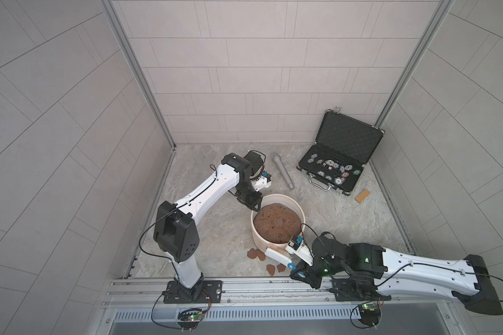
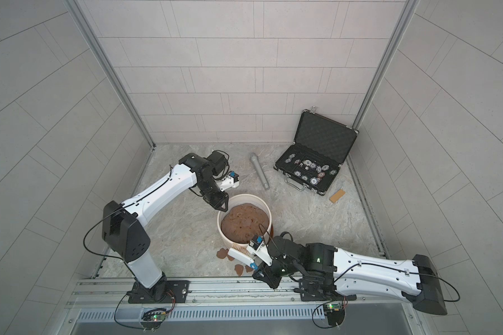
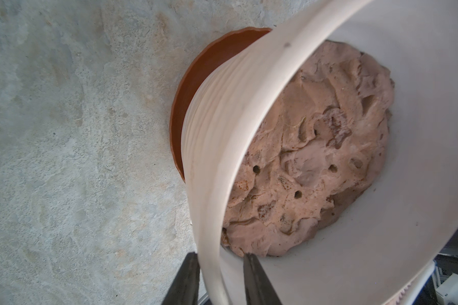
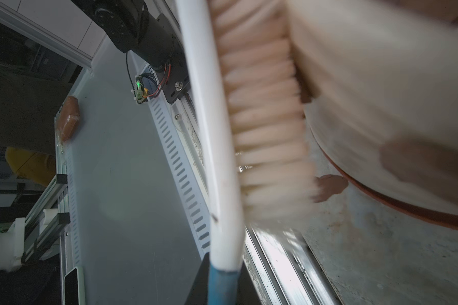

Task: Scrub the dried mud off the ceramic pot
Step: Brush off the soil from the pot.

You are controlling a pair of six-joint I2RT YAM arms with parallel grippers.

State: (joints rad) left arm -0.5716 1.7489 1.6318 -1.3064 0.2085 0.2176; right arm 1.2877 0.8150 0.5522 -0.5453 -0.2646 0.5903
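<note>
Mid-scrub, my right end effector (image 1: pixel 293 266) clamps the brush (image 1: pixel 276 255), bristles on the near wall of the ceramic pot (image 1: pixel 262 240) at mid-counter (image 1: pixel 346 232), by a dried mud (image 4: pixel 418 161) patch, while my left end effector (image 3: pixel 220 260) straddles the rim, grip unclear, and likely needs to clamp next.

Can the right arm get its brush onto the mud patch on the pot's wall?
Probably yes: the scrub brush in the right gripper lies against the ceramic pot, the mud patch beside its bristles, nothing between.

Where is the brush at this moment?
In both top views the brush presses on the near side of the pot, held at its blue end by the right claw.
</note>
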